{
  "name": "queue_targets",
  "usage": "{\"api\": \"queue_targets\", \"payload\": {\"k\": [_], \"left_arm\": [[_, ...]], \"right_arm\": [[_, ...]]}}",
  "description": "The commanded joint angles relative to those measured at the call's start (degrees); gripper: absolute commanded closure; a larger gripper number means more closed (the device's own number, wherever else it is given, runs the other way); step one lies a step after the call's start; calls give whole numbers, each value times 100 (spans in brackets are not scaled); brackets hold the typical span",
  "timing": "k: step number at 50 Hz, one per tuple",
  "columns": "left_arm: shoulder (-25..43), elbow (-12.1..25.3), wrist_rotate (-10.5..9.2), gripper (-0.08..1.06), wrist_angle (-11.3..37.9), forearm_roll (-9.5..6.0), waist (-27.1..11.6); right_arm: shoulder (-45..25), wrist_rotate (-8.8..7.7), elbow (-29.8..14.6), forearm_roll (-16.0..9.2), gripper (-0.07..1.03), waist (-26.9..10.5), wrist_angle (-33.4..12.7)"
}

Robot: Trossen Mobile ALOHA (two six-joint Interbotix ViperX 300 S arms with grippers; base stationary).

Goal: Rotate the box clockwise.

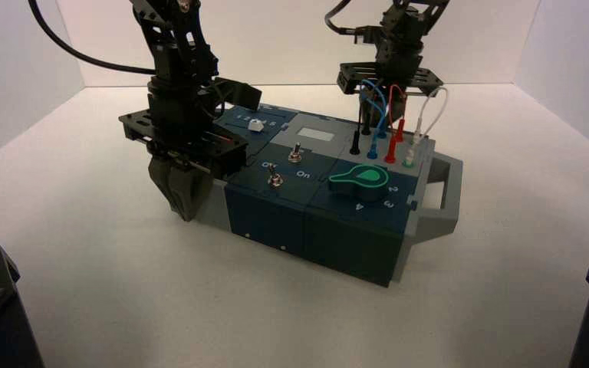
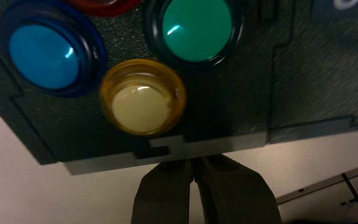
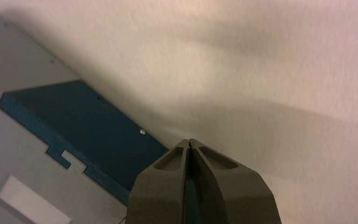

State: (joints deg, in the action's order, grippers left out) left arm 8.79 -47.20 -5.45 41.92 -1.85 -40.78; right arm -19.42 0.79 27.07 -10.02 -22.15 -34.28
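Note:
The box (image 1: 314, 222) lies skewed on the white table, its right end with the grey handle (image 1: 449, 192) nearer the front. My left gripper (image 1: 186, 192) points down at the box's left end. In the left wrist view it (image 2: 196, 163) is shut and empty, its tips right at the box's grey edge (image 2: 214, 150) beside the yellow button (image 2: 141, 105). My right gripper (image 1: 366, 115) hangs behind the box's far side near the plug wires (image 1: 399, 107). In the right wrist view it (image 3: 189, 142) is shut and empty, close to the box's blue wall (image 3: 88, 126).
The blue button (image 2: 42, 56), green button (image 2: 196, 29) and a red one (image 2: 103, 4) sit by the yellow one. Two toggle switches (image 1: 295, 153), a green knob (image 1: 357, 178) and a white slider (image 1: 258, 126) are on top. White walls enclose the table (image 1: 123, 291).

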Motion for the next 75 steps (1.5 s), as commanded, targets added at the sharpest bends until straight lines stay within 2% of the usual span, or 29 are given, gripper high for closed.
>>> {"api": "queue_targets", "payload": {"k": [1, 16, 22, 26, 44, 67, 75], "left_arm": [[18, 334, 62, 101, -158, 97, 185], [193, 571, 413, 101, -167, 105, 571], [334, 791, 554, 101, -176, 105, 782], [554, 1099, 677, 101, -176, 105, 940], [958, 1564, 782, 101, -264, 105, 1046], [1151, 2065, 879, 101, -272, 105, 1037], [1169, 2215, 905, 101, -255, 105, 1046]], "right_arm": [[237, 9, 105, -105, 99, -202, -185], [308, 26, 255, -237, 99, -387, -352], [290, 35, 308, -343, 99, -519, -422], [316, 44, 404, -439, 99, -615, -501], [439, 62, 615, -694, 99, -1081, -606], [686, 70, 729, -1020, 99, -1424, -686], [773, 70, 765, -1011, 99, -1485, -677]]}}
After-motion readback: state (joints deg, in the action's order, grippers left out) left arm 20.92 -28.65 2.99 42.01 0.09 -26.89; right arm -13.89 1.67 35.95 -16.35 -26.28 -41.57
